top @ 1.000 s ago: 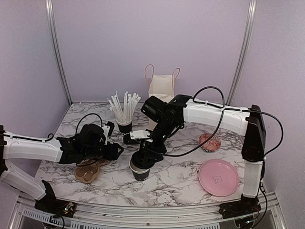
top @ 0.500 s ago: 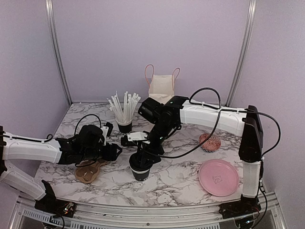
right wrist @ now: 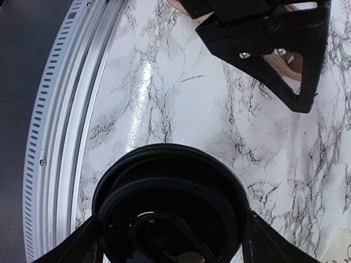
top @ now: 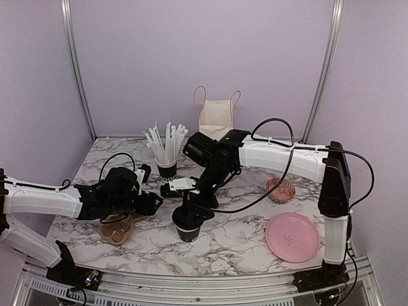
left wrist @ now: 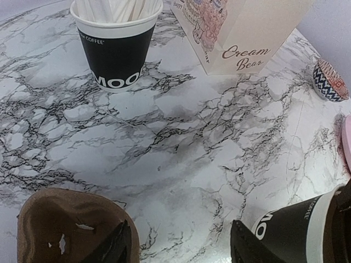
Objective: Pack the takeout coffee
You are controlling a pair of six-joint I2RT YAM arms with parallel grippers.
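Note:
The takeout coffee cup, black with a white rim, stands upright at the table's front centre; its side shows low right in the left wrist view. The round black lid lies over the cup's mouth. My right gripper reaches down from above, its fingers pressed against opposite edges of the lid. My left gripper hovers low just left of the cup, open and empty, one finger above the brown tray, the other beside the cup.
A brown cardboard cup tray lies at the front left. A black cup full of white straws and a paper bag stand behind. A patterned bowl and a pink plate are on the right.
My right arm has shifted slightly left, keeping the lid over the cup. The left arm has hardly moved.

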